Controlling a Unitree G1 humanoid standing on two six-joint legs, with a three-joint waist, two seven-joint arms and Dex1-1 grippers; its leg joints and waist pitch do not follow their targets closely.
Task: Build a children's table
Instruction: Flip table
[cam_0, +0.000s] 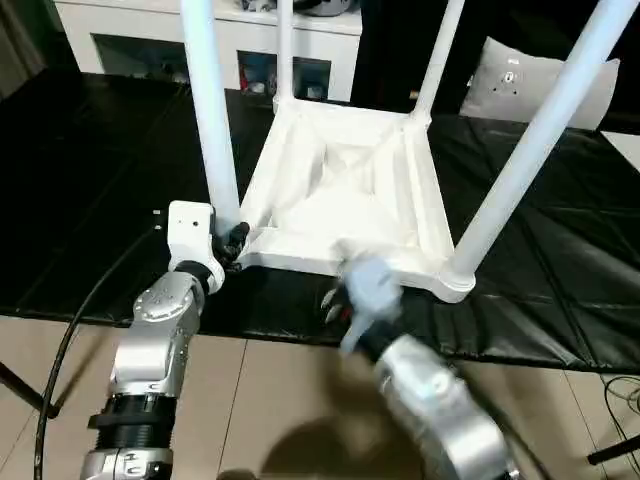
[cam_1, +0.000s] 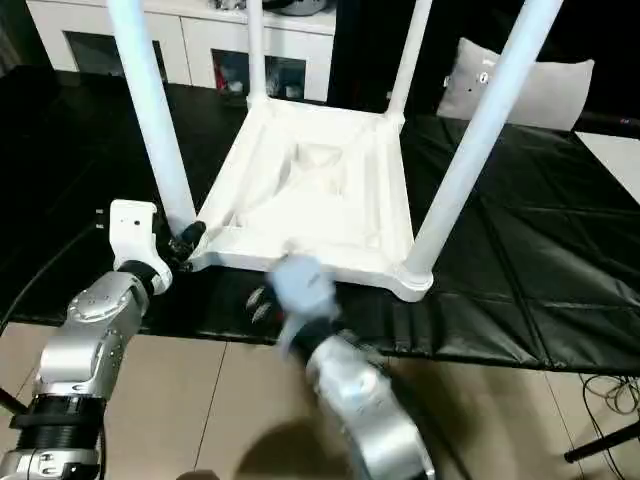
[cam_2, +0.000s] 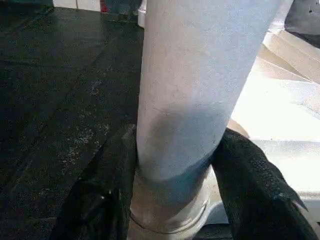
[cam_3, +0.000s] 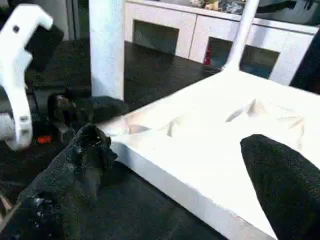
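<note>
Tabletop (cam_0: 340, 190) lies upside down on the black mat (cam_0: 90, 200), ribbed underside facing up, so the corner sockets are open to take the legs from above. All four legs stand upright, one in each corner; places below are given relative to the tabletop.

Near-left leg (cam_0: 212, 120): left gripper (cam_0: 232, 243) is clamped round its base, just above the socket. In the left wrist view the two black fingers (cam_2: 107, 195) press on either side of the tube (cam_2: 195, 90), contact on both sides, no gap visible. Judgement: the grip sits low because that is where a push or twist seats the tube into the socket; holding higher would only lever the leg sideways. Left forearm (cam_0: 160, 340) reaches in from the near-left corner, roughly level, wrist turned in toward the leg.

Right gripper (cam_3: 175, 175): jaws wide apart, holding nothing. It hovers at the near edge of the tabletop, between the two near corners; the edge (cam_3: 165, 165) runs across between its fingers, not touching either that I can see. It is motion-blurred in the head views, so exact pose is uncertain there. Right forearm (cam_0: 440, 410) comes up from the near side, angled toward the tabletop's middle.

Near-right leg (cam_0: 530, 140), far-left leg (cam_0: 285, 50) and far-right leg (cam_0: 440, 60) stand unheld. Whether each is fully seated cannot be told.

White cabinet (cam_0: 150, 35) stands behind the far edge, not involved.
</note>
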